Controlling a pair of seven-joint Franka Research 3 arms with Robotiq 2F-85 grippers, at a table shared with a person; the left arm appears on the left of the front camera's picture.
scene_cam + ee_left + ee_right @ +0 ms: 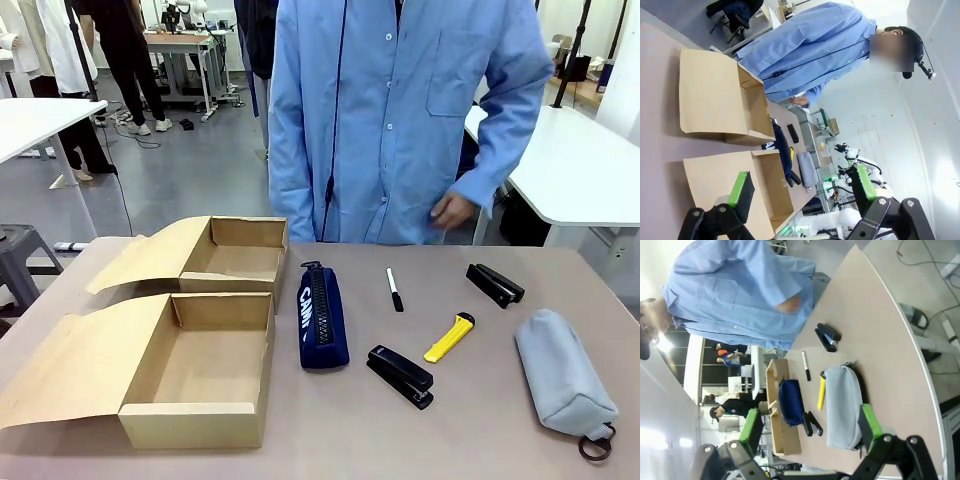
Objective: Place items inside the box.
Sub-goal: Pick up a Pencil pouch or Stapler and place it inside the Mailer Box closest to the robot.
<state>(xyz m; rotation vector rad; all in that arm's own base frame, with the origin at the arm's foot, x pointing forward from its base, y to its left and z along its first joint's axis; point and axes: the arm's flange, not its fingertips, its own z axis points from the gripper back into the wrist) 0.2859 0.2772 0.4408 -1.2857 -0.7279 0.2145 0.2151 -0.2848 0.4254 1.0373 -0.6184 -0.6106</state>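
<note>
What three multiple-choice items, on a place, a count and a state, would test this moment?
1. Where does the navy zip fabric pencil case with white lettering lie?
A. inside a box
B. on the table, right of the nearer open brown cardboard box
C. in a hand

2. How many black staplers are on the table?
A. one
B. two
C. three

3. How is the right tool?
A. shut on a marker
B. shut on a pouch
C. open, holding nothing

1 B: it rests on the tabletop beside that box's right wall.
2 B: one by the yellow utility knife, one farther back.
3 C: its green pads stand wide apart.
</note>
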